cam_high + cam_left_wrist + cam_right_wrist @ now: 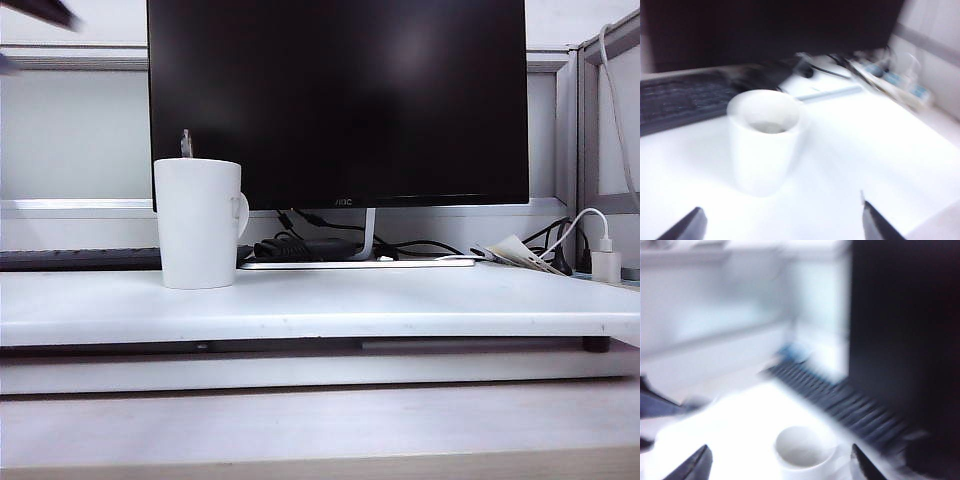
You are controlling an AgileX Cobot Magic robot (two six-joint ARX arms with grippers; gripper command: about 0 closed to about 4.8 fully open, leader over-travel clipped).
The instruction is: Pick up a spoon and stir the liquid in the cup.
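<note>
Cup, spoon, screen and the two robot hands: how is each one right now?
cup: upright on the white table, some liquid inside.
spoon: standing in the cup, only its handle end shows.
monitor: dark.
left gripper: open, empty, short of the cup.
right gripper: open, empty, above the cup.

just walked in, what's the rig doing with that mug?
Nothing is held yet. A tall white ceramic mug stands on the white table before a dark monitor, with a thin silvery spoon handle poking above its rim. Both wrist views look down on the mug. The left gripper and the right gripper both have their jaws wide apart and empty.
</note>
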